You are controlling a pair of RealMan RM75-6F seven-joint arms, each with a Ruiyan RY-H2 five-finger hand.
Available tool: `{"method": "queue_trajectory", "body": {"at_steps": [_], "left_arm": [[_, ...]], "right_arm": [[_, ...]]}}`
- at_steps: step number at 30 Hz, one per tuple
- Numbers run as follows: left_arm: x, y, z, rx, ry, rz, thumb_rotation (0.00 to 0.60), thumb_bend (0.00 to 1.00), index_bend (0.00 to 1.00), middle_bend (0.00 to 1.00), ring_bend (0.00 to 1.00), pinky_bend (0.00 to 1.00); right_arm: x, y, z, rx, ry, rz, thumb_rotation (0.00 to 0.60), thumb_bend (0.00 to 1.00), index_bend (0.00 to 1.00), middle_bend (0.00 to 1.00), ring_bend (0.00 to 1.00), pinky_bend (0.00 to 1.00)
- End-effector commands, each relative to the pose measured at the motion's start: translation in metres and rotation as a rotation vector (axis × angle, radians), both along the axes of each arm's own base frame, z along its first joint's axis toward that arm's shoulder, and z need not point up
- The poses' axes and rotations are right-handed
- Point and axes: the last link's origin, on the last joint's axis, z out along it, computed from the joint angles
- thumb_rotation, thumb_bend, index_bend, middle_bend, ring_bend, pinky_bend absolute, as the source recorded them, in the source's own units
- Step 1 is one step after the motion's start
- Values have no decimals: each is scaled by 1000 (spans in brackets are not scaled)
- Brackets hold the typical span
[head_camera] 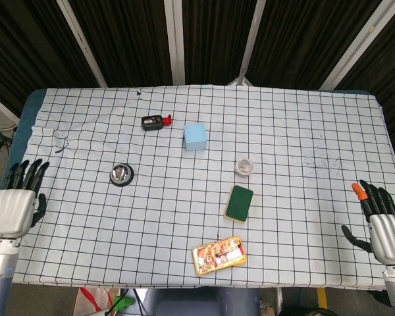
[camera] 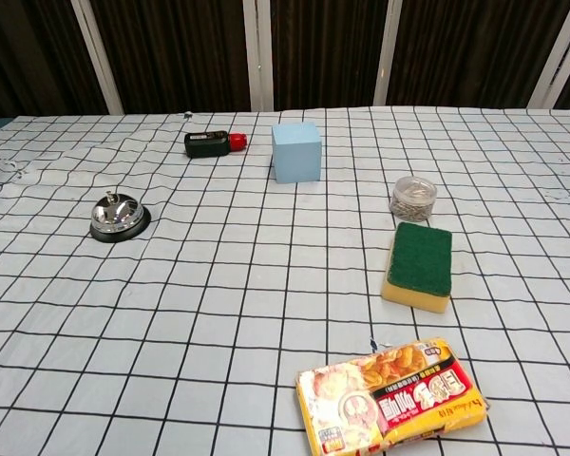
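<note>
I have both hands raised well above the height of the table (head_camera: 303,131), one at each corner, and neither holds anything. My left hand (head_camera: 14,207) hangs off the left corner with its back toward the head camera, fingers (head_camera: 27,172) stretched out and spread apart. My right hand (head_camera: 385,230) sits at the near right corner in the same way: fingers fanned, thumb out to the side, one fingertip capped in orange. The chest view shows neither hand.

The thing nearest my left hand is the small metal call bell (head_camera: 121,174). It stands upright on the checked cloth in the left half of the table, well apart from the hand and from everything else, button up on its black base. Beyond it lie a black device with a red cap (head_camera: 155,122) and a pale blue cube (head_camera: 195,137). Toward the right are a little clear jar (head_camera: 244,166), a green-topped sponge (head_camera: 239,203) just in front of it, and a snack packet (head_camera: 218,254) near the front edge.

I judge the left hand to be still drawing back from the bell, with no contact being worked. If I go to the bell, the left arm needs a short move inward and down. I would bring the hand in from above so a fingertip meets the button squarely, since a sideways brush could slide the base on the wrinkled cloth.
</note>
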Motion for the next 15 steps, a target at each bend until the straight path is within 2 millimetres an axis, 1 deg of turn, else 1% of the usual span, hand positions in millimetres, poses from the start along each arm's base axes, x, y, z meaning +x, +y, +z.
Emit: {"method": "queue_trajectory", "body": {"at_steps": [1,6,9,15], "left_arm": [[-10,-14,9,7,-60,5,600,880,28,50,0,0],[-21,-24,11,43,-136,-32,600,879,29,50,0,0],[-32,-27,10,79,-196,-36,600,880,31,50,0,0],[-43,-28,15,101,-187,-25,600,880,31,50,0,0]], "right_arm": [[1,0,-2,6,6,6,600,305,78,5,35,0],[1,0,-2,3,12,2,600,304,78,4,35,0],[0,0,-1,-3,11,-1,600,305,78,5,35,0],[0,-1,1,-11,1,-2,600,305,78,5,35,0]]}}
